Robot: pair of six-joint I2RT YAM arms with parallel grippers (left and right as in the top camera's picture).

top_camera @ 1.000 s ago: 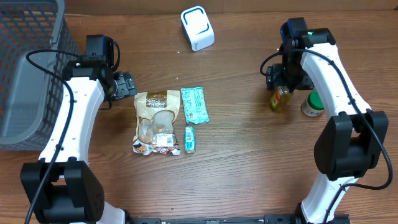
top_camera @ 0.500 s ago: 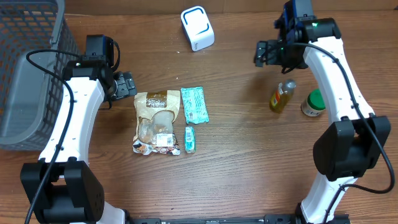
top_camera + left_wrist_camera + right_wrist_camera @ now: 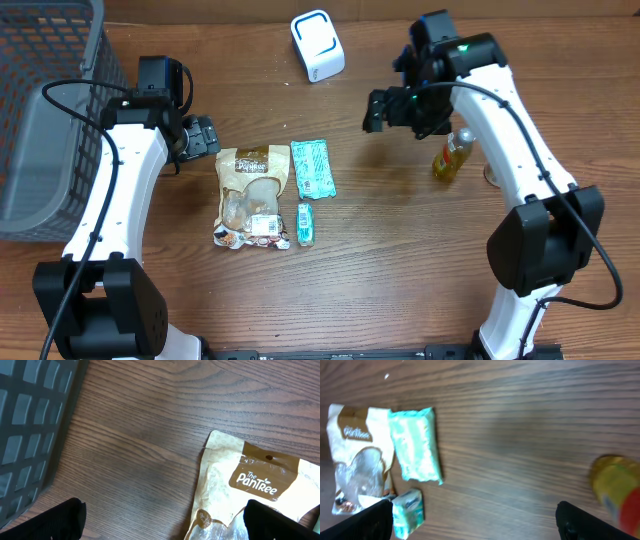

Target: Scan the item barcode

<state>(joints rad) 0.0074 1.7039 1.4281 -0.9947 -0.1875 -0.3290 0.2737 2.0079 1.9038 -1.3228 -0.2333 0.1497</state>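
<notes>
A tan snack bag [image 3: 252,195] lies flat at mid-table, with a teal packet [image 3: 312,167] and a smaller teal packet [image 3: 306,224] to its right. The white and blue scanner [image 3: 318,45] stands at the back. My left gripper [image 3: 205,135] is open just left of the bag's top edge; in its wrist view the bag [image 3: 255,485] lies under the right finger and the gripper [image 3: 162,525] holds nothing. My right gripper [image 3: 378,110] hangs open and empty between the scanner and a yellow bottle [image 3: 452,155]. Its wrist view, with the gripper [image 3: 475,522] open, shows bag [image 3: 355,460], both packets [image 3: 415,445] [image 3: 409,510] and bottle [image 3: 615,485].
A grey mesh basket [image 3: 40,100] fills the far left, its wall [image 3: 30,425] close to my left gripper. The right arm covers whatever stands right of the yellow bottle.
My right gripper has opened fully and swung up and to the left, away from the yellow bottle. The bottle stays standing. The left arm has not moved.
</notes>
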